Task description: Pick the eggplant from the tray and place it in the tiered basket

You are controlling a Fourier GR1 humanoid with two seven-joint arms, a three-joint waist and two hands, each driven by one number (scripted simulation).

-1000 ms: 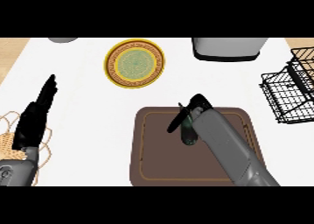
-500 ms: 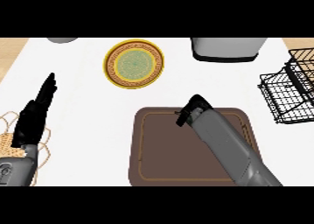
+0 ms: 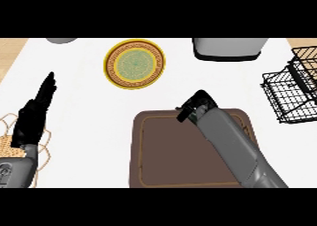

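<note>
Over tray (image 3: pixel 148 167) far edge, right hand (image 3: pixel 194 106) curled; eggplant hidden.

Right hand (image 3: pixel 194 106) curled above brown tray (image 3: pixel 154 154), beside wire basket (image 3: pixel 297 84).

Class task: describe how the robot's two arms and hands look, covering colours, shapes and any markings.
Both forearms are smooth grey tubes, rounded and bulky. The left hand is black with long slim fingers; the right hand is black too and mostly hidden behind its forearm. The left forearm's lower end carries a boxy grey panel with dark slots. No cables show.
</note>
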